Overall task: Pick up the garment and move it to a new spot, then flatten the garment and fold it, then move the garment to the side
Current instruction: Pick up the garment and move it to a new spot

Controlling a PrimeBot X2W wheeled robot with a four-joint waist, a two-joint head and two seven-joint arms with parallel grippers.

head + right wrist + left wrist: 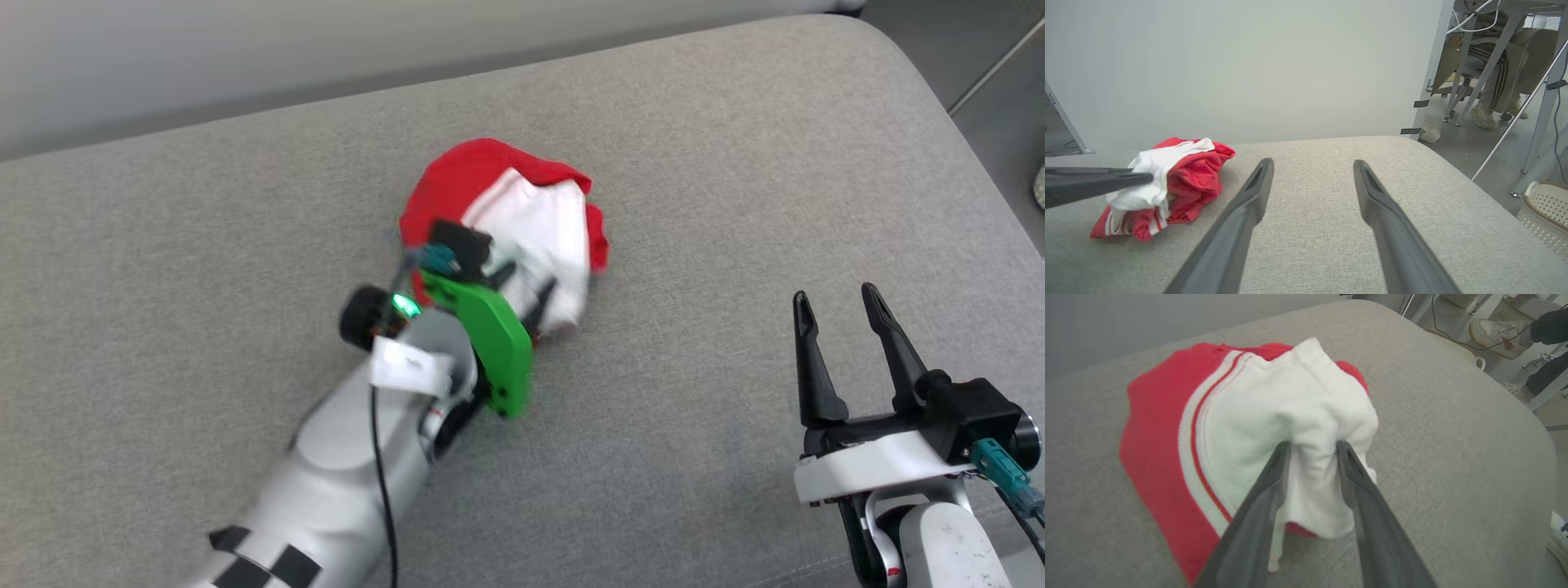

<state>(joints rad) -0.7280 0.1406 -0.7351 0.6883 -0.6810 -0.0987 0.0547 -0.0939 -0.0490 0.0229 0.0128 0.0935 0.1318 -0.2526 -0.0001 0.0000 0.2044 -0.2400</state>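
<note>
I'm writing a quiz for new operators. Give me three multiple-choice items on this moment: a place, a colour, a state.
1. Where is the garment? A) on the floor B) on the grey cushion C) in a basket
2. What colour is the cloth between the jaws of the left gripper? A) white B) red C) black
3. The right gripper is: A) shut on the garment B) shut, empty C) open, empty
Answers: 1 B, it rests on the cushion; 2 A, white fabric bunches between the jaws; 3 C, its jaws stand apart over bare cushion.
</note>
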